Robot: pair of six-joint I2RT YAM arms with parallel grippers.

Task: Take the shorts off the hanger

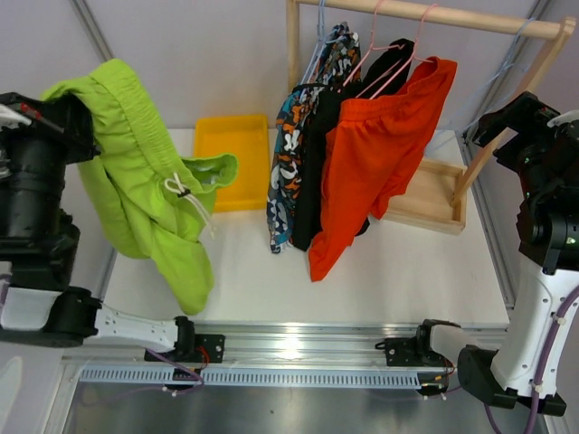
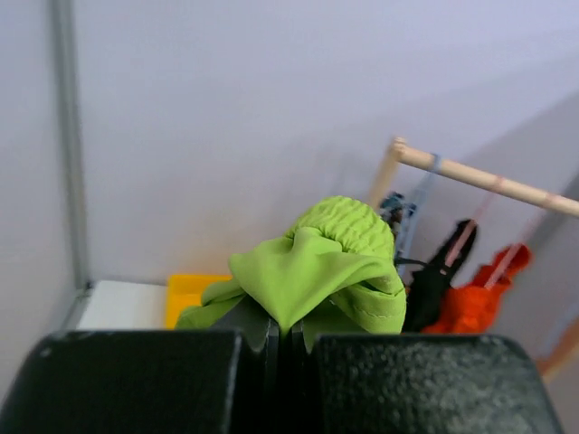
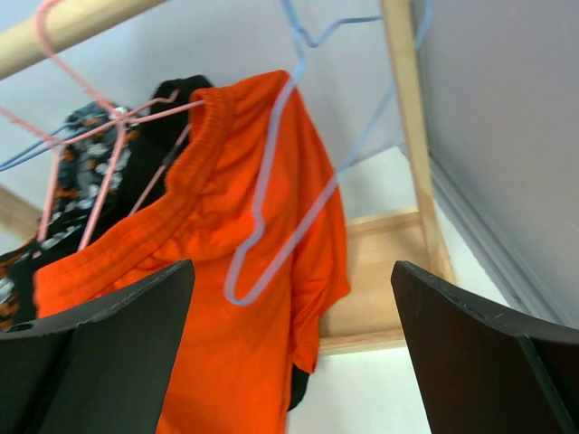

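- Two arms are standing at the near edge of the white tabletop (image 1: 407,280), one on each side.
- On the left, the left pincer (image 2: 279,342) is clamping tight on the waistband of the lime green shorts (image 1: 145,190). They are dangling above the left part of the tabletop, off the rack, with the white drawstring hanging loose.
- On the right, the right pincer (image 3: 291,280) is gaping wide and gripping nothing, raised near the rack's right post.
- Farther back on the left, a yellow tray (image 1: 233,145) is sitting on the tabletop.
- At the far right, the wooden rack (image 1: 434,14) is carrying the orange-red shorts (image 1: 380,163), the black shorts (image 1: 317,181) and the patterned shorts (image 1: 288,154) on wire hangers, pressed close together.
- A blue hanger (image 3: 271,199) is hanging to the right of the orange-red pair.
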